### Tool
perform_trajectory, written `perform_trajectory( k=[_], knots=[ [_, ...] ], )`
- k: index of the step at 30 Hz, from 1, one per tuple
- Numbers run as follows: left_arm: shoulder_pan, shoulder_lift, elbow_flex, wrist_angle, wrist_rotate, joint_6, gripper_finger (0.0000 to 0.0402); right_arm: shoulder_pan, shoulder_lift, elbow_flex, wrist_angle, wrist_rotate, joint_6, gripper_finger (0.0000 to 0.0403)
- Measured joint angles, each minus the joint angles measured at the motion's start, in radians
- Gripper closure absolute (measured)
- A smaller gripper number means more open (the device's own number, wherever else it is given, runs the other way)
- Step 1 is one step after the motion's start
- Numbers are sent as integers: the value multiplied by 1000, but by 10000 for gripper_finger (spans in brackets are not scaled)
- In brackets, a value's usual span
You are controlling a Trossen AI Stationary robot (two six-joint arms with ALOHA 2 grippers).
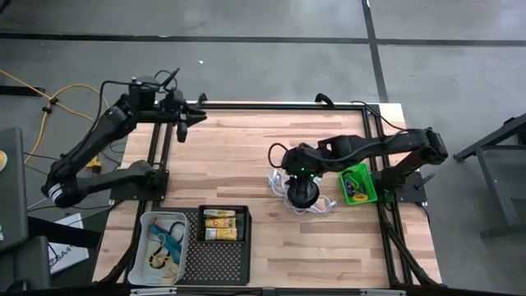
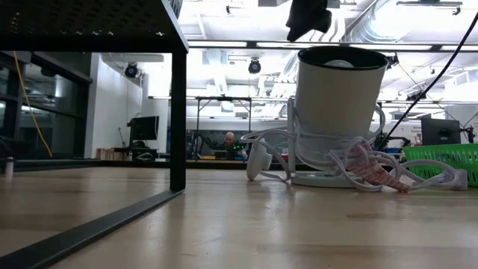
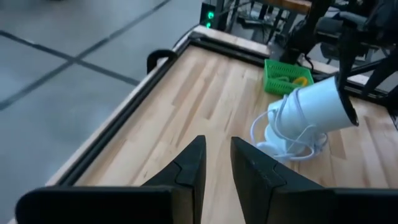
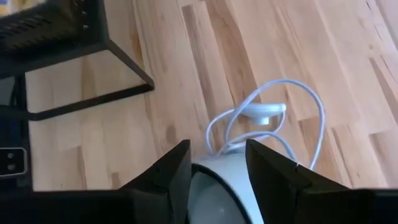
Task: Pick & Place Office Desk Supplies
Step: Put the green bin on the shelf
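Note:
Three yellow-and-white packs (image 1: pixel 223 224) lie in the black tray (image 1: pixel 222 251) at the near edge. Teal and dark cords and loops (image 1: pixel 164 245) lie in the clear tray (image 1: pixel 146 222) beside it. Yellow loops (image 3: pixel 292 79) rest in the green tray (image 1: pixel 359 182) at the right. My right gripper (image 1: pixel 288 164) hangs open above the round white-and-black object (image 1: pixel 302 195); its fingers (image 4: pixel 168 171) show to either side of the object's top, apart from it. My left gripper (image 1: pixel 182 123) is over the far left corner, its fingers (image 3: pixel 189 165) a little apart with nothing between them.
The white object (image 2: pixel 340 112) stands upright on the wood with its white cord (image 2: pixel 373 168) looped loosely around its base. The black tray (image 2: pixel 89 22) stands raised on thin legs. A black frame (image 3: pixel 155 68) runs along the table's edges. Bare wood lies mid-table.

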Motion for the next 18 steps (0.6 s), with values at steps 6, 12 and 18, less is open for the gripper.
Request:
perform_trajectory(
  k=[6,12,18],
  knots=[
    [0,-11,0,16,-2,-14,332,36,-15,0,29,12,12,262],
    [0,-9,0,15,-3,-17,332,62,-36,2,43,45,30,262],
    [0,-9,0,14,-2,-17,332,136,-60,3,30,26,131,262]
  ],
)
